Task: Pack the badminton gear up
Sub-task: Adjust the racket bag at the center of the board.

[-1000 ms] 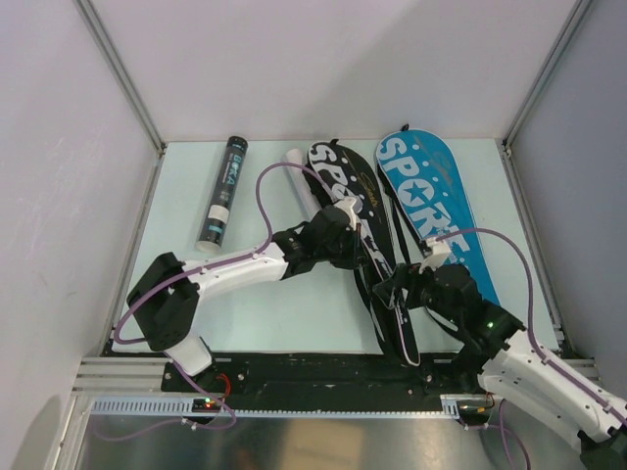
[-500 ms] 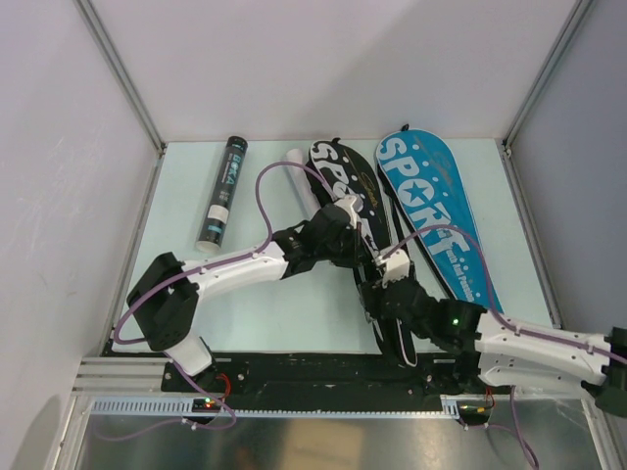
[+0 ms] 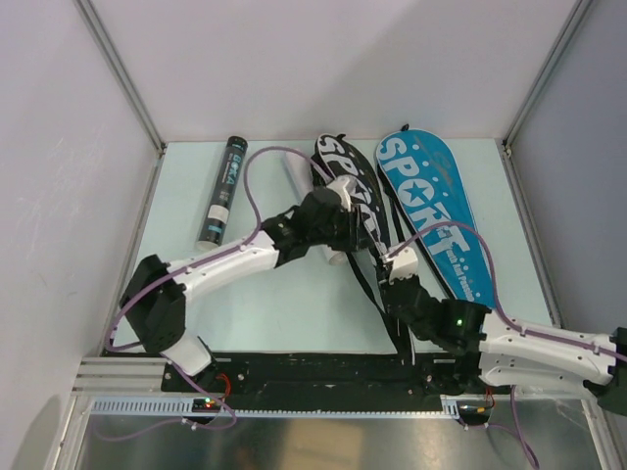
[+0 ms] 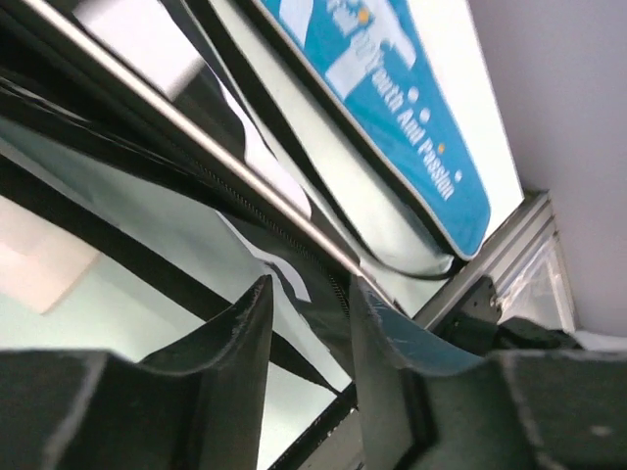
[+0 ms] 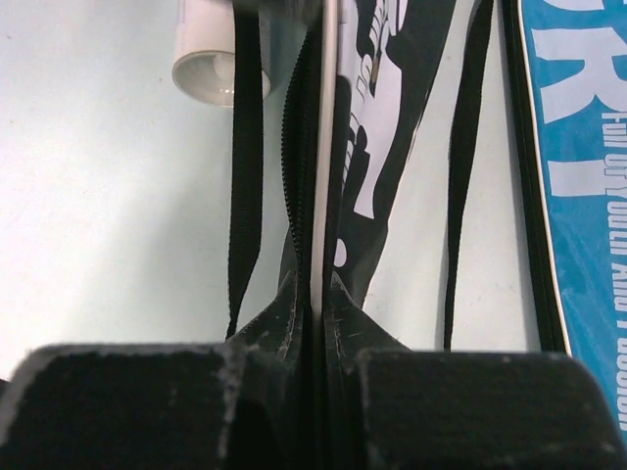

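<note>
A black racket cover [image 3: 345, 181] printed SPORT lies mid-table with a blue cover [image 3: 431, 211] to its right. Thin pale piping runs along the black cover's zipper edge, and my right gripper [image 5: 320, 284] is shut on it near the cover's lower end [image 3: 395, 277]. My left gripper [image 4: 310, 294] hovers over the black cover [image 3: 353, 208], jaws apart with nothing between them. The piping [image 4: 196, 137] passes beyond its fingertips. A long black tube [image 3: 223, 191] lies at the far left. A white tube [image 3: 312, 211] lies under the left arm.
Black carry straps [image 5: 245, 166] trail from the covers across the pale table [image 3: 265, 304]. White walls with metal rails [image 3: 529, 230] fence the table on three sides. A black base bar [image 3: 294, 367] runs along the near edge.
My right arm turned and shut on the piping. My left gripper opened and moved toward the far side; the black cover shifted slightly.
</note>
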Tool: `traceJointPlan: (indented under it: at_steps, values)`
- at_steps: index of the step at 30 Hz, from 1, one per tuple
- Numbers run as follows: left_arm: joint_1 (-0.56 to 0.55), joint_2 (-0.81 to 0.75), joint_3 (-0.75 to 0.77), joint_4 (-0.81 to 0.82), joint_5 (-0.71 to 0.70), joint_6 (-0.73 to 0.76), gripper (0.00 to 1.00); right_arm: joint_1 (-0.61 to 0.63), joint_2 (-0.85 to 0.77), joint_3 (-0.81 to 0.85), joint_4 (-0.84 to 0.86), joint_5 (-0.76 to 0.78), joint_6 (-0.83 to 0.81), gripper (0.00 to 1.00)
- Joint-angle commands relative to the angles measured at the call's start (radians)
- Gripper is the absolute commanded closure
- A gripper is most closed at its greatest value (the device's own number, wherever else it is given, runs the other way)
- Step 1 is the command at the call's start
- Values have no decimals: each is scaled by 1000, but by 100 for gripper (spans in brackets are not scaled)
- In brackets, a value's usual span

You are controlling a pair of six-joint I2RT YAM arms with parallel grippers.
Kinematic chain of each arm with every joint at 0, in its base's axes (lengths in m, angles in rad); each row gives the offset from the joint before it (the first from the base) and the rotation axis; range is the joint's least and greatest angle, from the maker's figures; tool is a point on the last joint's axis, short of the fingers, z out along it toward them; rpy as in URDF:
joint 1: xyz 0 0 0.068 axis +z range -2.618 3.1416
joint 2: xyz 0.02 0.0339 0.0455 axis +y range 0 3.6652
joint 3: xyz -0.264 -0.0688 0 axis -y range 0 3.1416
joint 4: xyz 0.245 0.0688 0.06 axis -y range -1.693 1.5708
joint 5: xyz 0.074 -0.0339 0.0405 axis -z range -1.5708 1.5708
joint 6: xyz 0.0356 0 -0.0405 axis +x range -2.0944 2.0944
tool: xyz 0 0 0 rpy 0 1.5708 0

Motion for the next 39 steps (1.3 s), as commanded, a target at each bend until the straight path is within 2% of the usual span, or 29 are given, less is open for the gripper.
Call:
traceJointPlan:
  at_steps: [1,4,8,17,26,35,39]
  values:
    - [74,-108,117,-27,45,108,53,-40,-108,-14,71,-16,-17,100]
    - [122,-126,163,-72,64,195,39,-74,-177,-51,89,-75,-19,100]
    - [199,-124,211,-125,75,267,35,-92,-234,-70,68,-106,-16,100]
    - [294,-46,268,-152,-84,403,39,-95,-305,-80,21,-151,12,100]
    - [418,100,340,-164,-38,393,41,-109,-399,-109,-6,-171,44,100]
    - [433,216,397,-164,-30,445,48,-118,-523,-110,-49,-194,47,100]
    - [433,298,471,-163,46,455,47,-124,-551,-109,-72,-202,54,100]
